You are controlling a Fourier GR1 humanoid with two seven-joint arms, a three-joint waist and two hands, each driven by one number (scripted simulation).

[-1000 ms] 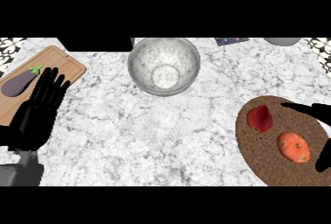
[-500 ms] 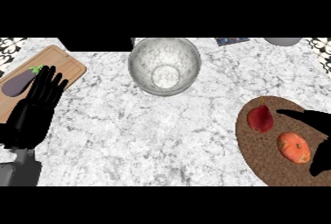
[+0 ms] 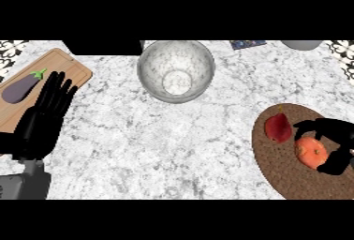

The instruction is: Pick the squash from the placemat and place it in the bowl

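Note:
On the brown round placemat (image 3: 290, 174) at the right lie an orange, rounded squash (image 3: 310, 152) and a dark red, pear-shaped fruit with a stem (image 3: 278, 129). My right hand (image 3: 337, 140) comes in from the right edge and curls round the squash, fingers over its far side and thumb at its near right side, hiding part of it. The clear glass bowl (image 3: 153, 79) stands at the top centre with nothing in it. At the left my left hand (image 3: 41, 126) rests open, fingers up.
A wooden cutting board (image 3: 69, 65) with a purple eggplant (image 3: 22, 88) lies at the top left, partly under my left fingers. A black object (image 3: 104, 47), a small blue item (image 3: 247, 43) and a grey vessel (image 3: 301, 44) line the back edge.
My right hand has moved left over the placemat and its fingers have curled round the orange squash. The left hand has barely shifted.

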